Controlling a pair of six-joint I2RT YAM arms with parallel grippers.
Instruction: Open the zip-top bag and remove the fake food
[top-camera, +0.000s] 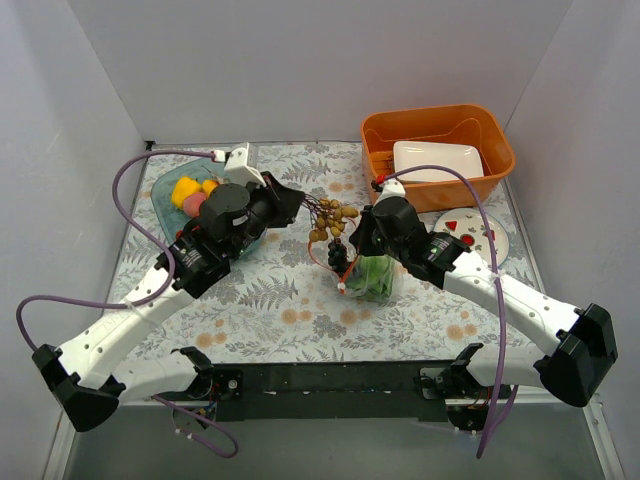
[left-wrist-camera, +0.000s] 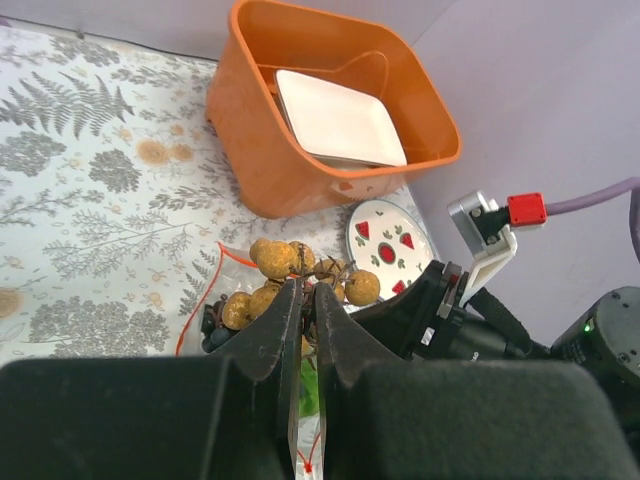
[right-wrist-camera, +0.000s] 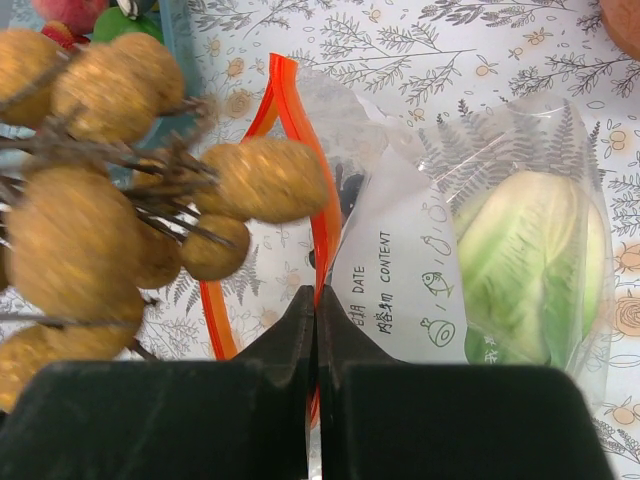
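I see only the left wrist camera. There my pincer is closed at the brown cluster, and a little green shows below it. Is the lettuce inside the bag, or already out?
Observer: Inside. The right wrist camera shows the lettuce lying within the zip-top bag, behind clear plastic.
Operator: What does the right pincer hold?
Observer: It is shut on the bag's mouth, at the red-orange zip strip, which gapes open.
Operator: Where does other food lie, apart from my brown cluster?
Observer: The top camera shows a teal tray at the table's left, with a yellow pepper in it.
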